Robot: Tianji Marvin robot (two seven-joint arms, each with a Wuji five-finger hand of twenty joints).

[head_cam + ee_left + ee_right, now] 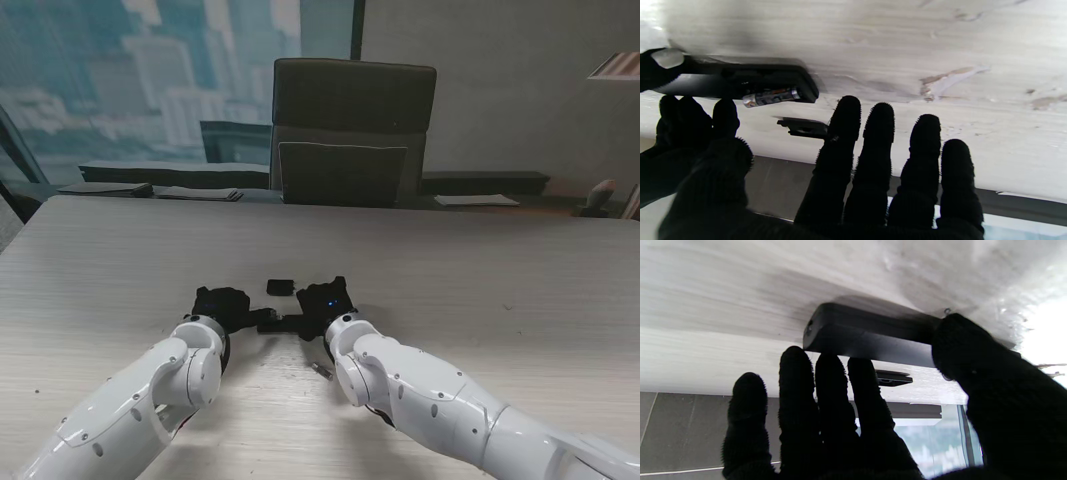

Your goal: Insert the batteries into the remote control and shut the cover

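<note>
I have the slim black plastic remote control [283,323] lying crosswise on the pale wood-grain table [480,280], between my 2 hands and close in front of me. My right hand in its black knit glove [327,298] grips 1 end of it: the right wrist view shows the thumb [960,340] against 1 long edge and the other fingers [826,373] at the opposite edge, so I read that as a pinch across the body. My left hand, also black-gloved [220,303], sits at the other end, fingers [878,133] extended and slightly apart, holding nothing that I can see; whether its thumb touches the remote I cannot tell.

In the left wrist view the battery bay is open, and 1 silver cylindrical battery with a printed label [770,96] lies along it; how fully it is seated I cannot tell, nor whether a 2nd sits beside it. A small metallic cylinder [321,369] near my right forearm may be the remaining battery, but it is too small to be sure. The small flat black cover [280,286] lies apart, just beyond the remote.

By my judgement the job is partway: 1 battery placed, possibly 1 left, and the cover not yet fitted.
</note>
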